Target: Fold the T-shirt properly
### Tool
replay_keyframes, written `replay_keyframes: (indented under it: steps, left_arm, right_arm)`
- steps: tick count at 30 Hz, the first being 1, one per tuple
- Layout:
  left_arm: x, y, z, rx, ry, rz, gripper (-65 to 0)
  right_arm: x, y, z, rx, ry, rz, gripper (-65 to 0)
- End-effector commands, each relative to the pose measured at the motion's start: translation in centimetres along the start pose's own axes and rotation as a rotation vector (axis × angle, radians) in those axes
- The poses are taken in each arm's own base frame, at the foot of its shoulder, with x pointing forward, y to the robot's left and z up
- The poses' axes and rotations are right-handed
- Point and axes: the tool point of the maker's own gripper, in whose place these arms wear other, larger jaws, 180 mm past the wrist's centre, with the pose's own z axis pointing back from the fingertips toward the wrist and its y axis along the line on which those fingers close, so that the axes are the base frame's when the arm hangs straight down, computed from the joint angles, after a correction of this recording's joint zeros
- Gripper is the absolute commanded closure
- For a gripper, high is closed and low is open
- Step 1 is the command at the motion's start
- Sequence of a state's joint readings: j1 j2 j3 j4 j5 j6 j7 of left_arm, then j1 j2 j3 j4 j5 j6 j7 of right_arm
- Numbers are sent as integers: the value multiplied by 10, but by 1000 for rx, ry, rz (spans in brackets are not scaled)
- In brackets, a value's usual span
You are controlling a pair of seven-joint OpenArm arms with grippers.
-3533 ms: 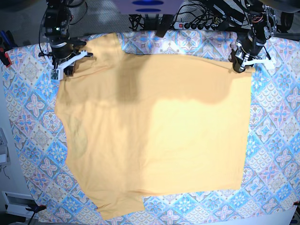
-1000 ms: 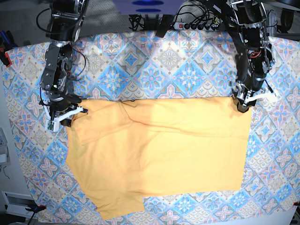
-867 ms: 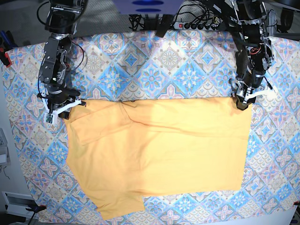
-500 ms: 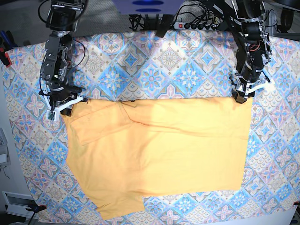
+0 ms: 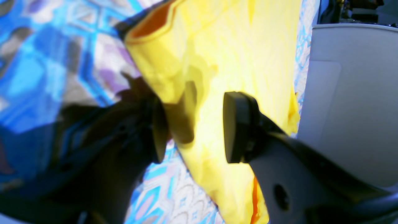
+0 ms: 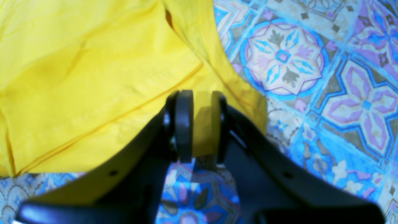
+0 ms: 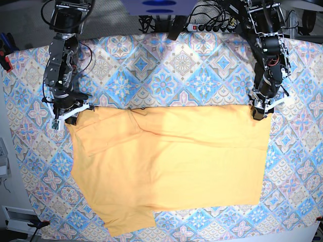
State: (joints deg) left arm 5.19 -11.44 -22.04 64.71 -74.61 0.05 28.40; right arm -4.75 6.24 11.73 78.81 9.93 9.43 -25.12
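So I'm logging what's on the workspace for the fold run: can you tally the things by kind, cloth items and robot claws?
T-shirt: 1
Patterned cloth under it: 1
Claws: 2, the left claw and the right claw, each at a corner of the shirt's folded edge
Total: 4

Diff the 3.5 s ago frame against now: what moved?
Both grippers carried the T-shirt's far edge toward the near side, folding it over itself. The left gripper has let go, jaws apart; the right gripper looks open too, its corner between the fingers. Near hem and patterned cloth unchanged.
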Motion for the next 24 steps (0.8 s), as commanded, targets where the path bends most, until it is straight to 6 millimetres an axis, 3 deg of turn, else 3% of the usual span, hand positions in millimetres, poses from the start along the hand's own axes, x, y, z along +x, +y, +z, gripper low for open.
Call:
replay_keyframes:
  steps: [1, 3, 5, 13, 16, 21, 24]
  left_arm:
    - [6, -10, -2, -18, -5, -11, -195]
    - [4, -16, -4, -29, 5, -13, -84]
    - [2, -18, -5, -34, 21, -10, 0]
    - [1, -18, -5, -33, 23, -14, 0]
    - [1, -18, -5, -32, 23, -17, 0]
    - [1, -18, -5, -32, 23, -17, 0]
    - [1, -18, -5, -32, 23, -17, 0]
  right_arm:
    - [21, -2, 0, 2, -58, 7, -103]
    - [18, -2, 1, 1, -52, 8, -103]
    - [0, -5, 6, -1, -5, 9, -104]
    - [4, -2, 24, 16, -25, -21, -106]
    - [1, 4, 23, 63, -10, -147, -109]
    - [-18, -21, 24, 66, 31, -449, -188]
    - [-14, -24, 17, 99, 26, -619, -217]
